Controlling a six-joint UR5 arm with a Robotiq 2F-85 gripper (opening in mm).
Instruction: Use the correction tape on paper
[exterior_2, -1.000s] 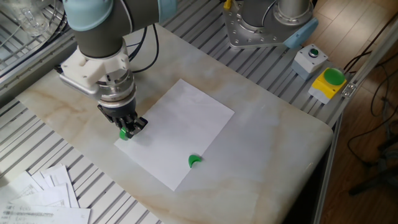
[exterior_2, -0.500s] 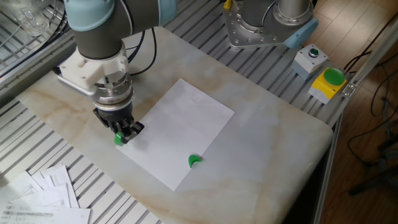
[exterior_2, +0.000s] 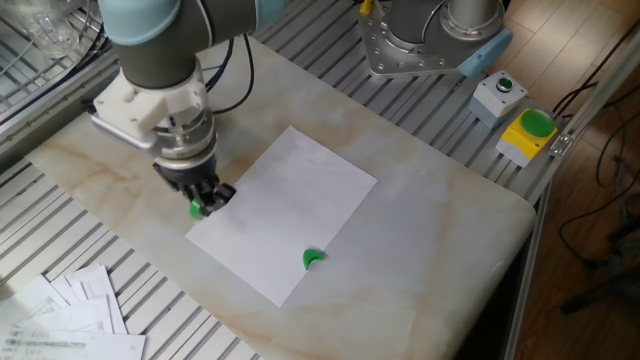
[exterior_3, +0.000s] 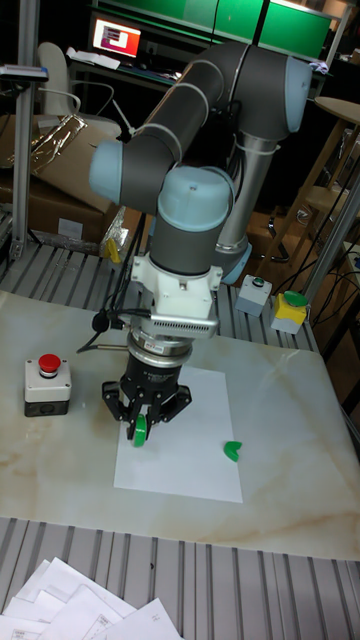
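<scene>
The worktop is a pale marble-looking slab with rounded corners, and it lies on a frame of metal slats. The arm is big, grey with light blue caps, and it bends down from behind to the left side of the slab. The paper is a blank white sheet lying flat near the middle of the worktop, turned at an angle in the fixed view. A pile of printed sheets is fanned on the slats at the near left corner, apart from the paper. On the slats at the far right stand a grey box with a green button and a yellow box with a green cap. In the tall view a grey box with a red button stands on the worktop, left of the arm. The tool points straight down above the left corner of the paper, and its fingers are closed on the tape, whose green wheel shows between them. I cannot tell if the tape's tip touches the sheet. A small green crescent lies on the paper near its lower right edge, well apart from the tool.
</scene>
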